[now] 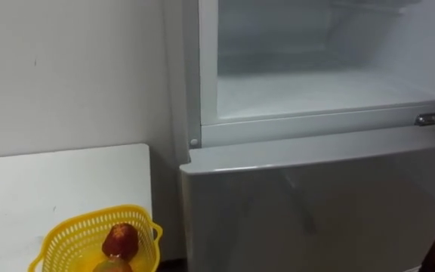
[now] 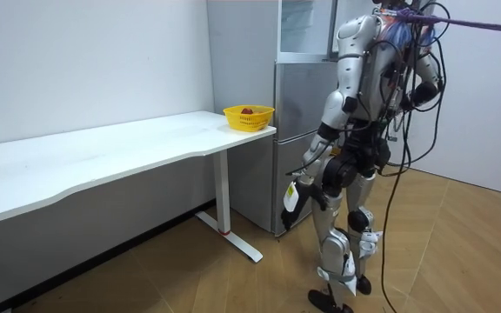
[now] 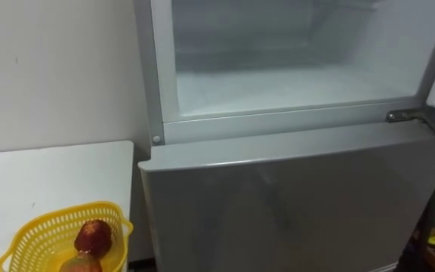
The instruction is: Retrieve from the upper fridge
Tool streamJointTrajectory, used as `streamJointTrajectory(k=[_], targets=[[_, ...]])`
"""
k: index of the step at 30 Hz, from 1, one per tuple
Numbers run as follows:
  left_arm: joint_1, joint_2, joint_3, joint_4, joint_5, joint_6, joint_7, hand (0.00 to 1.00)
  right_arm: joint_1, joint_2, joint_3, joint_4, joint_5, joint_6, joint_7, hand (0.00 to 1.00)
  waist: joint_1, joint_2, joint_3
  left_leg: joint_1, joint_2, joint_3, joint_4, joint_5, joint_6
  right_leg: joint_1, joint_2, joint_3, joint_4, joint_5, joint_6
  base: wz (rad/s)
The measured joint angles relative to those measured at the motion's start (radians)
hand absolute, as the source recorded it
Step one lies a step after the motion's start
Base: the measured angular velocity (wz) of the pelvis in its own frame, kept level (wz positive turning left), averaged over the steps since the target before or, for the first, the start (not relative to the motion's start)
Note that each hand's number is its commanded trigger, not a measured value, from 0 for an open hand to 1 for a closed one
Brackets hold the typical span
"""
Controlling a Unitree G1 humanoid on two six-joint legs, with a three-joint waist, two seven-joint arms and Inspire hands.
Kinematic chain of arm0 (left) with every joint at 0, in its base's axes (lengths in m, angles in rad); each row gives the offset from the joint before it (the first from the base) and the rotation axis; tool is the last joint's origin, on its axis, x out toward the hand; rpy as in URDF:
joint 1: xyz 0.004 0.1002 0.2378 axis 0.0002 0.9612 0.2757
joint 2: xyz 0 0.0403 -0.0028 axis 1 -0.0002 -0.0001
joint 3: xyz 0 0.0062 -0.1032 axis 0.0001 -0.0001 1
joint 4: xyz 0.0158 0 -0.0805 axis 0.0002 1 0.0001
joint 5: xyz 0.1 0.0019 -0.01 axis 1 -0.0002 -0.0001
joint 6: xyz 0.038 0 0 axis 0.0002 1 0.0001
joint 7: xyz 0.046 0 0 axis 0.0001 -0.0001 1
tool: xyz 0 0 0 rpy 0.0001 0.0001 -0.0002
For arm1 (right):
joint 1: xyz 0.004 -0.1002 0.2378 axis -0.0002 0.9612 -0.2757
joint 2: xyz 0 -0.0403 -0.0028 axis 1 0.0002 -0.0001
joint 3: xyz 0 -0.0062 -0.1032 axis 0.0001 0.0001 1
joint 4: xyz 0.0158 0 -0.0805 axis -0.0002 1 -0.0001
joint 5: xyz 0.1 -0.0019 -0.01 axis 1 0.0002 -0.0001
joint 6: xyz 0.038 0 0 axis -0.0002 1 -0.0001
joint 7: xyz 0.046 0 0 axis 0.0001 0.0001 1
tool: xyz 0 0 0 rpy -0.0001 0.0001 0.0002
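Robot facing the fridge [image 1: 316, 196], upper compartment [image 1: 323, 68] open, left hand [image 2: 305, 184] down by its thigh, grip open, yellow basket [image 1: 63, 242] on table [image 1: 51, 189]

eye views: head-mounted, close, looking down at fridge [image 1: 316, 151] front | room view: distant, side-on | shared: fridge, bench [image 2: 103, 156], yellow basket [image 1: 74, 238]

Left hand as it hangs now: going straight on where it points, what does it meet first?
The left hand points down and forward: probably the floor at the lower fridge door; depth unclear.
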Motion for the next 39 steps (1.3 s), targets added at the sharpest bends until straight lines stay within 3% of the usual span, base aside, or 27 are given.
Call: streamJointTrajectory(k=[4,8,10,13,15,17,21,23,26,31,33,35,39], targets=[[0.009,-0.002,0.036,-0.007,0.000,0.006,0.001,0.00,0.027,0.000,-0.016,0.226,-0.009,0.006,-0.036,0.00,-0.004,0.007,-0.0035,0.000,-0.001,0.000,0.000,0.000,0.000,0.000,0.000,-0.002,0.002,0.000,-0.001,0.00],[0.027,-0.010,0.035,-0.015,-0.010,0.022,0.003,0.00,0.039,0.004,-0.016,0.441,0.004,0.027,-0.059,0.00,-0.014,0.014,0.0009,0.013,-0.001,0.012,-0.004,0.000,0.000,0.010,-0.001,0.001,-0.001,-0.001,0.001,-0.02],[0.028,-0.009,0.035,-0.015,-0.016,0.039,0.003,0.00,0.028,0.020,-0.019,0.541,0.062,0.058,-0.059,0.00,-0.023,0.016,-0.0025,0.019,-0.001,0.012,-0.006,0.000,0.000,0.011,-0.001,0.004,0.002,-0.007,0.001,0.02],[0.028,-0.009,0.038,-0.015,-0.040,0.064,0.005,0.00,-0.015,0.068,-0.067,0.693,0.254,0.113,-0.058,0.00,-0.038,0.013,-0.0014,0.031,0.000,0.012,-0.007,-0.001,-0.002,0.016,0.000,0.005,0.005,-0.015,-0.001,0.00],[0.037,-0.012,0.061,-0.015,-0.040,0.064,0.005,0.00,-0.027,0.091,-0.122,0.758,0.385,0.125,-0.056,0.00,-0.053,0.006,-0.0018,0.035,0.002,0.007,-0.009,-0.004,-0.004,0.016,-0.003,0.001,0.018,-0.026,-0.001,0.06],[0.046,-0.020,0.126,-0.014,-0.036,0.068,0.009,0.00,-0.069,0.107,-0.228,0.857,0.598,0.147,-0.056,0.00,-0.064,-0.004,0.0005,0.044,0.001,0.001,-0.006,-0.004,-0.005,0.020,-0.003,0.001,0.029,-0.032,-0.004,0.00],[0.068,-0.028,0.184,-0.034,-0.029,0.084,0.017,0.00,-0.120,0.112,-0.413,0.899,0.952,0.179,-0.083,0.00,-0.094,-0.023,0.0010,0.048,-0.001,-0.004,-0.003,-0.005,-0.007,0.022,-0.004,-0.001,0.035,-0.038,-0.005,0.01],[0.089,-0.034,0.256,-0.040,-0.029,0.086,0.017,0.00,-0.164,0.110,-0.596,0.831,1.167,0.198,-0.135,0.00,-0.127,-0.038,-0.0010,0.050,-0.001,-0.006,0.000,-0.005,-0.006,0.027,-0.006,-0.003,0.035,-0.038,-0.004,0.00],[0.105,-0.034,0.310,-0.105,-0.028,0.086,0.027,0.00,-0.216,0.102,-0.694,0.588,1.302,0.194,-0.225,0.00,-0.147,-0.051,0.0053,0.045,-0.005,-0.003,0.002,-0.004,-0.006,0.015,-0.008,0.000,0.043,-0.040,0.000,-0.04],[0.092,-0.033,0.307,-0.135,-0.043,0.071,0.056,0.00,-0.324,0.045,-0.691,0.163,1.302,0.182,-0.330,0.00,-0.152,-0.063,0.0072,0.028,-0.012,-0.006,0.003,0.000,0.000,-0.005,-0.008,-0.002,0.053,-0.041,0.003,0.03],[0.101,-0.032,0.304,-0.148,-0.043,0.070,0.068,0.00,-0.354,0.019,-0.691,0.032,1.277,0.154,-0.356,0.00,-0.153,-0.060,0.0084,0.014,-0.012,-0.010,0.008,0.000,0.000,-0.012,-0.008,-0.007,0.047,-0.038,0.003,0.10],[0.109,-0.032,0.303,-0.149,-0.037,0.069,0.082,0.00,-0.364,-0.011,-0.691,-0.127,1.156,0.140,-0.407,0.00,-0.137,-0.068,0.0085,0.010,-0.012,-0.013,0.009,0.000,0.000,-0.015,-0.008,-0.013,0.042,-0.037,0.002,0.06],[0.114,-0.034,0.289,-0.126,-0.038,0.068,0.086,0.00,-0.380,-0.014,-0.689,-0.337,0.972,0.134,-0.459,0.00,-0.133,-0.066,0.0065,-0.004,-0.012,-0.014,0.005,0.000,-0.001,-0.019,-0.008,-0.028,0.032,-0.035,0.002,0.05]])
